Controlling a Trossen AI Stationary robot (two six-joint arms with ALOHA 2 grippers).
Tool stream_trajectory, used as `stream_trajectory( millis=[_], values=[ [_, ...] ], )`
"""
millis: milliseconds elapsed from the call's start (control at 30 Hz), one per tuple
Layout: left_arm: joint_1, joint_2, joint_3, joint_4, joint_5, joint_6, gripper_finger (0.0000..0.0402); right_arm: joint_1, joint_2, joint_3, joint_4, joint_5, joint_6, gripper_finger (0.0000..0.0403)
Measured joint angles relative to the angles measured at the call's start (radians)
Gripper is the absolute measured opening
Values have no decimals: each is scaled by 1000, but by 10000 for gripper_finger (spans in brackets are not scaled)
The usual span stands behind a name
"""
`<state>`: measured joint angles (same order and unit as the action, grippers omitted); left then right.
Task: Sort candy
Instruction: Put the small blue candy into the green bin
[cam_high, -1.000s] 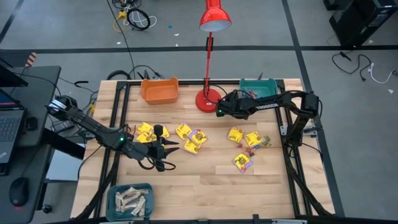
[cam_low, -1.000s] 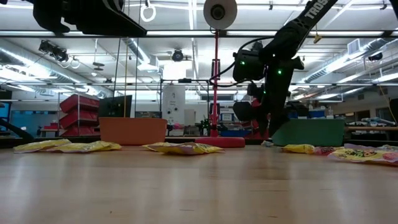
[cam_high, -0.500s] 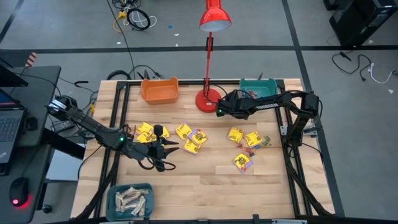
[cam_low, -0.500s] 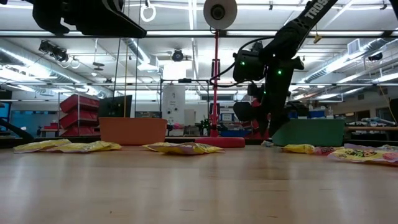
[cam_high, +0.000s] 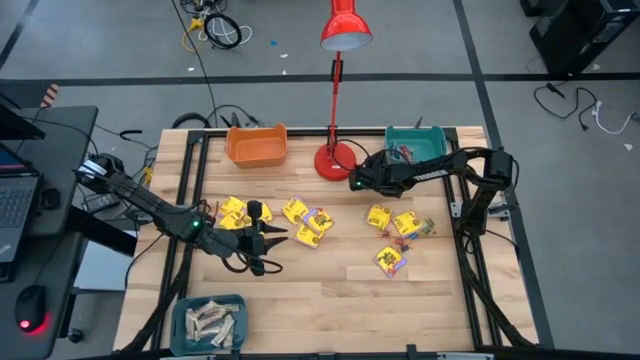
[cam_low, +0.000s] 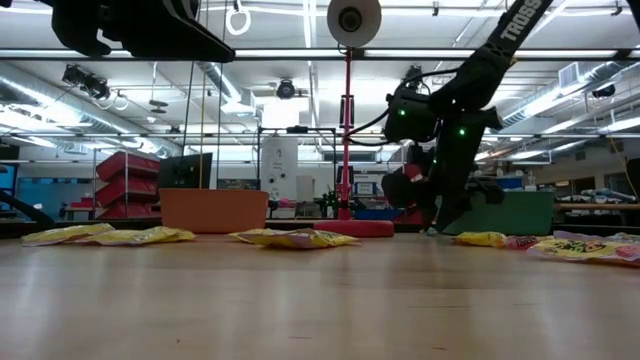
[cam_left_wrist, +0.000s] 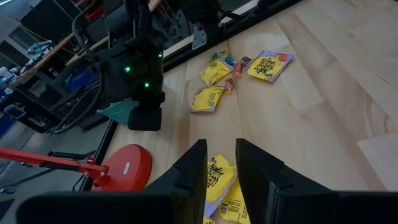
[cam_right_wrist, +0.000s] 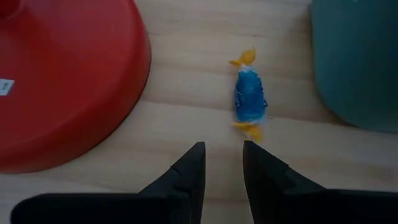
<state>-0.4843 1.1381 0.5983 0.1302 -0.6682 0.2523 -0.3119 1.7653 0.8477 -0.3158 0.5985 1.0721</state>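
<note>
Right end effector (cam_right_wrist: 221, 163): down low at the back of the bench (cam_high: 330, 285), fingers slightly apart with nothing between them, nose pointed at a single sweet.
Blue candy (cam_right_wrist: 250, 96): lying flat on the wood just ahead of the right end effector's fingertips, yellow twists at both ends, not touched.
Lamp base (cam_right_wrist: 68, 74): big red disc close on one side of the right end effector; the blue candy sits between it and the teal bin.
Teal bin (cam_right_wrist: 357, 59): its wall stands just past the blue candy on the other side.
Left end effector (cam_left_wrist: 219, 163): hanging over the front-left part of the bench, fingers a narrow gap apart, gripping nothing.
Yellow packets (cam_left_wrist: 217, 180): a couple lie right under and just beyond the left end effector's tips; more sit near it towards the back in the high view (cam_high: 240, 213).
Far candy cluster (cam_left_wrist: 245, 74): yellow packets plus tiny red and blue pieces, well ahead of the left end effector, near the right arm.
Lone packet (cam_high: 390, 260): yellow, with small red pieces beside it, between the two arms, nearer the right.
Front bin (cam_high: 210, 323): teal, at the front-left corner below the left end effector, holding pale beige bars.
Orange bin (cam_high: 256, 145): at the back, beyond the left end effector.
</note>
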Motion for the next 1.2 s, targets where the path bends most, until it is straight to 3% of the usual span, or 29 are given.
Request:
stream_trajectory(
  millis=[433, 1200],
  values=[
    [0, 0, 0, -23, 0, -2, 88, 1, 0, -24, 47, 61, 4, 92],
    [0, 0, 0, -40, 0, -7, 88, 1, 16, -24, 28, 70, -27, 92]
  ],
)
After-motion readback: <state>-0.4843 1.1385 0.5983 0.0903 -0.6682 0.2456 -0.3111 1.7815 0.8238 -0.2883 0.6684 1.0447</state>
